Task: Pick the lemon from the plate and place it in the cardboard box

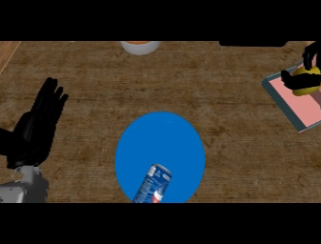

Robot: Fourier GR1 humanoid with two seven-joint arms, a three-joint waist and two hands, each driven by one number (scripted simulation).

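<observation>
Right hand [316,56] is curled round the small yellow lemon [306,82], fingers over the top and thumb on the near side, holding it over the shallow grey-rimmed, pink-floored cardboard box [298,107] at the right edge. A lemon should be light, firm-skinned, waxy and apt to roll, so a wrap across its middle suits it. The round blue plate [159,136] carries only a blue drinks can [154,183]. Left hand [36,125] rests open at the left.

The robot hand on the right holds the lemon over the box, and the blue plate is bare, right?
Not quite: the head view shows a can lying on the blue plate. The right robot hand does hold the lemon over the box.
</observation>
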